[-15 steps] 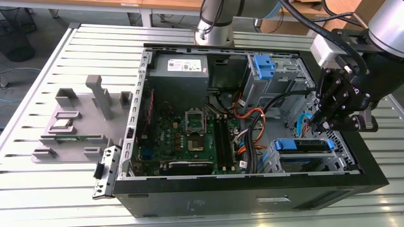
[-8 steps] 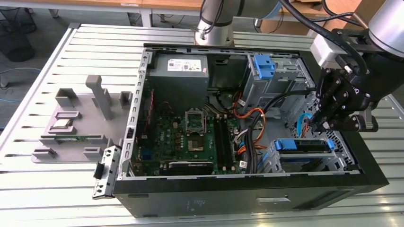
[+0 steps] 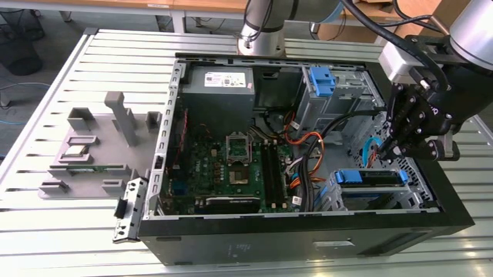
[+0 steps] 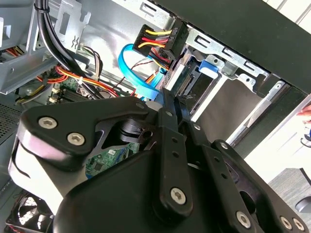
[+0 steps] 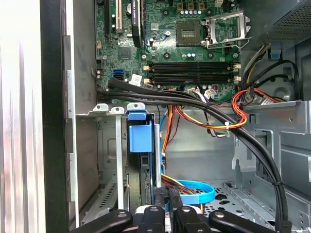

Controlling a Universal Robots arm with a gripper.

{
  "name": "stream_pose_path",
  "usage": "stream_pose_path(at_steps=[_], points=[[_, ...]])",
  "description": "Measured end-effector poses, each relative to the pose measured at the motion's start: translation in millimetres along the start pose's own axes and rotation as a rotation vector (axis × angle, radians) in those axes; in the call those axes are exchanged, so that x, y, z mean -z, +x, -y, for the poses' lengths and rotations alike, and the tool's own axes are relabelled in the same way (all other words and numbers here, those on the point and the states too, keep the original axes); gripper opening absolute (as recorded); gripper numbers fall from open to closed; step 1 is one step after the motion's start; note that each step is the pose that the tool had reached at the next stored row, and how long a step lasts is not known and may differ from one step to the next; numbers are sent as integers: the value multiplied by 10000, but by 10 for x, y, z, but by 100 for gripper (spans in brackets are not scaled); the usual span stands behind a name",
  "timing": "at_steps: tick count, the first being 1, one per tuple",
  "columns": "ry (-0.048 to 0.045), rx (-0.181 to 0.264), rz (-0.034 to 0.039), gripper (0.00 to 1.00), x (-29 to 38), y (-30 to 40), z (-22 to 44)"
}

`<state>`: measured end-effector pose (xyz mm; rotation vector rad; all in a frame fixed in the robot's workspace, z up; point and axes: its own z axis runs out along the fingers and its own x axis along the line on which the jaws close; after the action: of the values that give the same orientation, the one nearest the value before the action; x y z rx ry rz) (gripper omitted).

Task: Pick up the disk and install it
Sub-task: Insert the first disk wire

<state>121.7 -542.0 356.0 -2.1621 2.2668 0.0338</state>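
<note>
Beside the open computer case's (image 3: 231,245) right-hand wall in the exterior view, the end effector (image 3: 387,153) hangs over the drive-bay corner, pointing down into the chassis. Going left to right in that view: the grey fixture (image 3: 92,144) on the tabletop (image 3: 46,231) lies well apart from it, the motherboard (image 3: 231,167) is nearer, and the disk (image 3: 370,178) — seen by its blue carrier bracket — sits in the lower drive cage just below and slightly left of the fingertips. Its long axis runs across the cage, roughly crosswise to the arm's approach. In the first wrist view the blue bracket (image 5: 141,136) stands just ahead of the tips, slotted edge-on between the cage rails. The fingers appear drawn close together with something thin between them — my judgement is that the disk is already seated, or nearly so. A blue data cable (image 5: 197,191) loops close by the tips.
</note>
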Motion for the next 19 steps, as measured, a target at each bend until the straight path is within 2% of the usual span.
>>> stream_pose_path(at_steps=[6, 14, 19], points=[[13, 0, -2, 16, -1, 2, -3], [286, 38, 11, 16, -22, 59, -62], [318, 50, 13, 16, -23, 68, -83]])
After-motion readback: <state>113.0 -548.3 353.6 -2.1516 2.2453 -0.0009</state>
